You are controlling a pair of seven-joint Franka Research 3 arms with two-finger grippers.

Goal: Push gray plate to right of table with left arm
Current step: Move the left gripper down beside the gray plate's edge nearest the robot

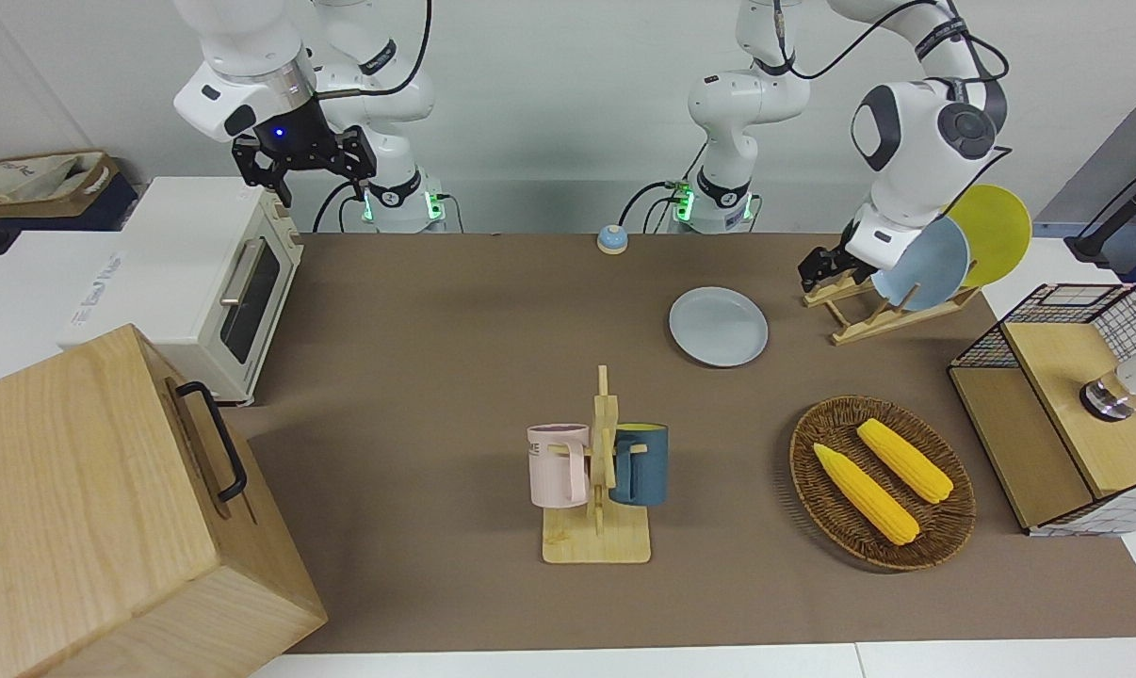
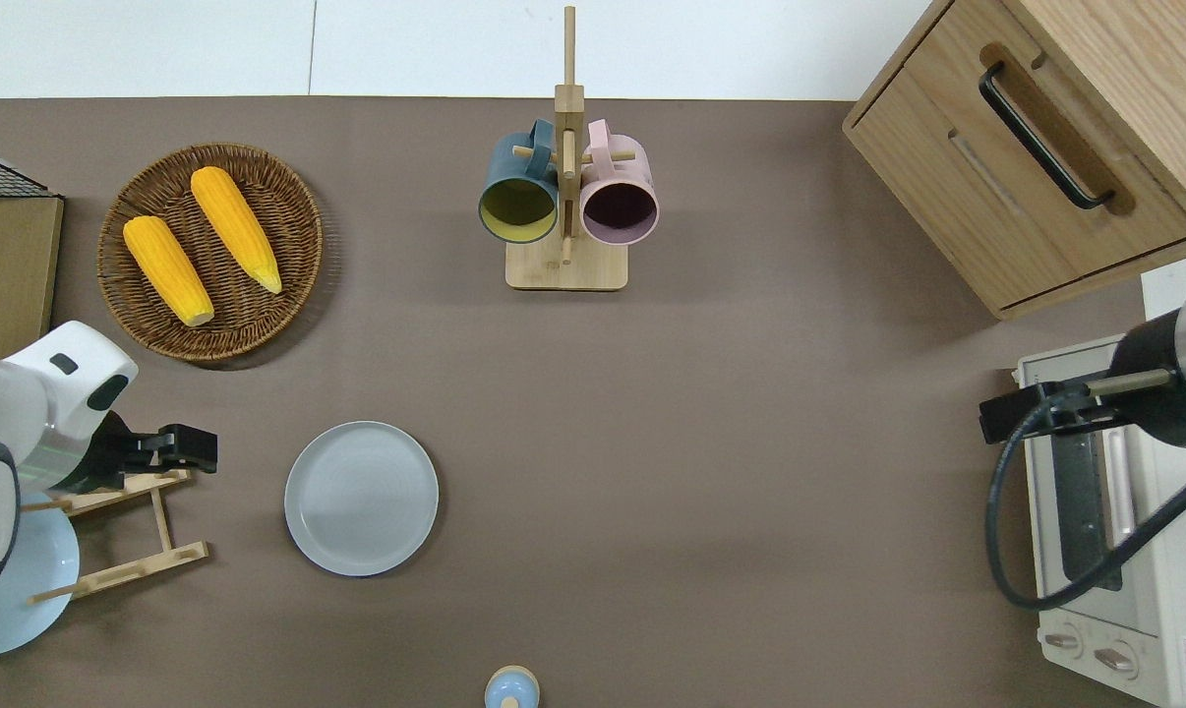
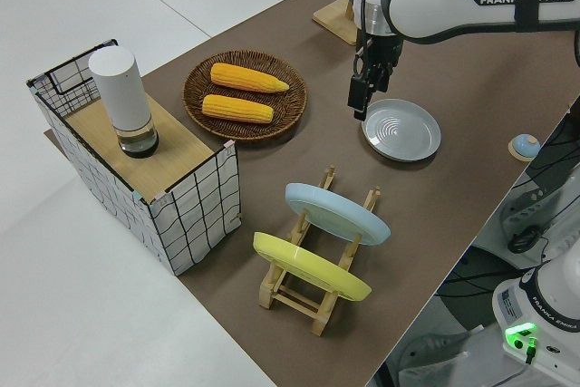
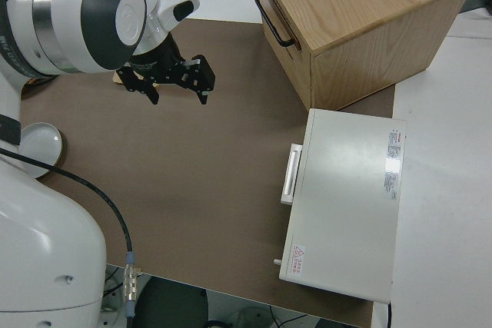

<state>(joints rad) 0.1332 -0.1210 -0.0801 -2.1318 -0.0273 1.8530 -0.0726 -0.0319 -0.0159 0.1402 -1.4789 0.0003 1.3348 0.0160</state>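
Observation:
The gray plate (image 1: 719, 326) lies flat on the brown table (image 1: 455, 377), also seen in the overhead view (image 2: 361, 498) and the left side view (image 3: 401, 130). My left gripper (image 2: 192, 449) hangs over the table at the edge of the wooden plate rack (image 2: 131, 531), a short way from the plate toward the left arm's end, not touching it. It also shows in the front view (image 1: 816, 271) and the left side view (image 3: 360, 101). My right gripper (image 4: 177, 88) is parked, open and empty.
The rack holds a light-blue plate (image 1: 926, 266) and a yellow plate (image 1: 999, 232). A wicker basket (image 2: 288, 211) with two corn cobs, a mug stand (image 2: 565, 265), a wooden cabinet (image 2: 1045, 138), a toaster oven (image 1: 201, 282), a wire box (image 1: 1058, 414) and a small bell (image 1: 611, 239) also stand here.

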